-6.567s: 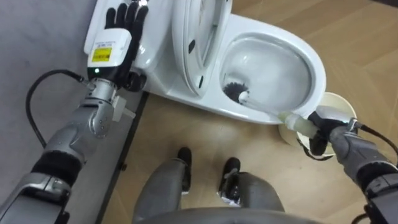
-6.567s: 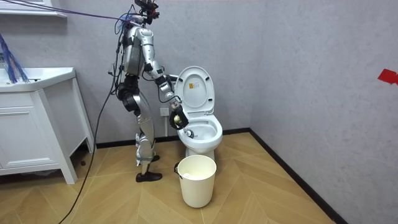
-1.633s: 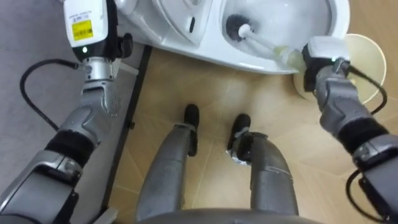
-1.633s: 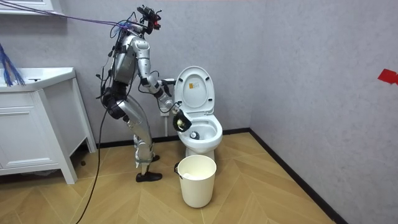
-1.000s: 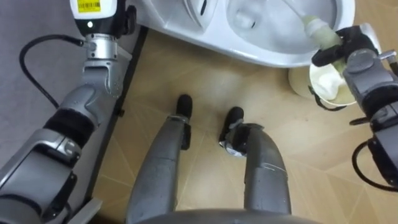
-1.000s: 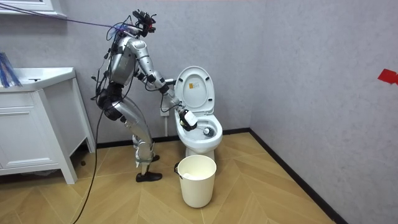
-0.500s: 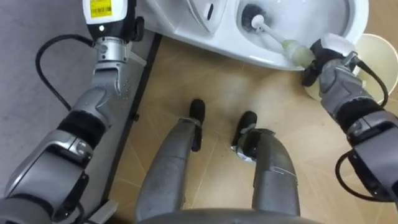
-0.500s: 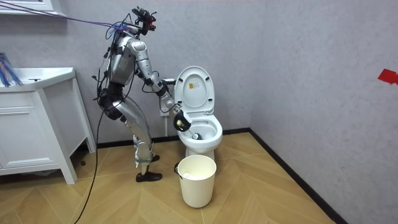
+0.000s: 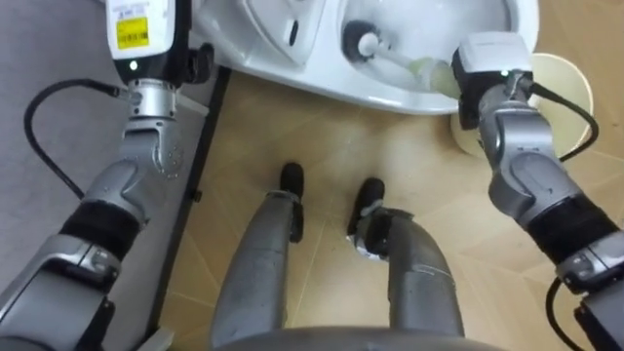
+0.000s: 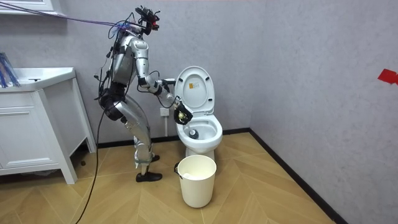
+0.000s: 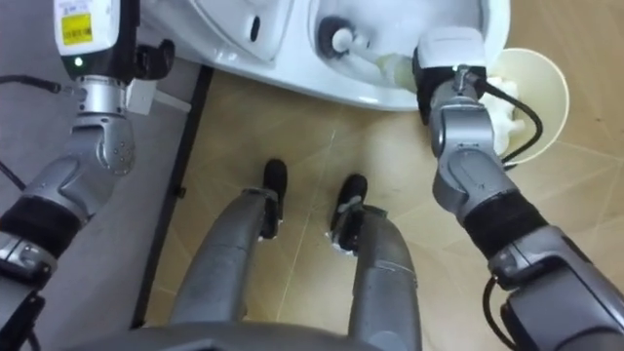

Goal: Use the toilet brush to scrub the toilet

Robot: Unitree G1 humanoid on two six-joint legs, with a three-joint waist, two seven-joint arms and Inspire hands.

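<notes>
The white toilet (image 9: 390, 93) stands before me with its lid (image 9: 278, 29) up; in the room view the toilet (image 10: 200, 134) is against the grey wall. A toilet brush (image 9: 363, 41) with dark bristles lies inside the bowl, its pale handle (image 9: 421, 70) running out over the near rim. My right hand (image 9: 485, 63) is shut on that handle at the rim, and also shows by the bowl (image 10: 181, 114). My left hand (image 9: 138, 29) is up by the tank at the view's top left, fingers cut off by the edge. I stand bent forward over the toilet.
A cream bin (image 9: 561, 93) stands on the wooden floor right of the bowl, close to my right arm, and also shows in front of the toilet (image 10: 198, 179). A dark skirting board (image 9: 195, 195) and grey wall run along my left. A white cabinet (image 10: 37, 124) stands at the room view's left.
My right hand has swung the brush to and fro in the bowl and now sits slightly higher at the rim. The eye views shifted as my head moved. The left arm has stayed by the tank.
</notes>
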